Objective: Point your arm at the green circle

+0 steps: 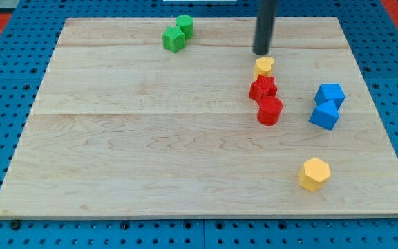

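Your target, the green circle block (185, 25), sits near the view's top edge of the pale wooden tabletop (150, 152), left of centre, and it touches a green star-like block (174, 39) lying just below it toward the view's left. Your arm carries no jawed end effector, only a straight dark rod, so there is nothing to open, close or hold. Look well to the view's right of the green pair and you find my tip (261, 52), apart from both green blocks and just above a small yellow block (264, 66) shaped like a heart. Directly below that yellow block a red star-shaped block (262, 88) and a red rounded block (269, 110) touch one another. Further to the view's right two blue blocks (329, 94) (324, 115) sit together, and a yellow hexagonal block (314, 173) lies alone near the view's bottom right.
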`<action>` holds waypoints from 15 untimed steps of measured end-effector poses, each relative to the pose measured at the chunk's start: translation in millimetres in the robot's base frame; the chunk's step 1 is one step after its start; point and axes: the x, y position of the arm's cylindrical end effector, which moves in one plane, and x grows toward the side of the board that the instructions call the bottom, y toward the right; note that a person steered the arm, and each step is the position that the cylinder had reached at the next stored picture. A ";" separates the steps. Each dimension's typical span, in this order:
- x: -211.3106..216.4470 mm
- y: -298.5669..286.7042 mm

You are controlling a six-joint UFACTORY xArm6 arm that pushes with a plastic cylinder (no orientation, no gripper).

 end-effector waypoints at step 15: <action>-53.5 -139.9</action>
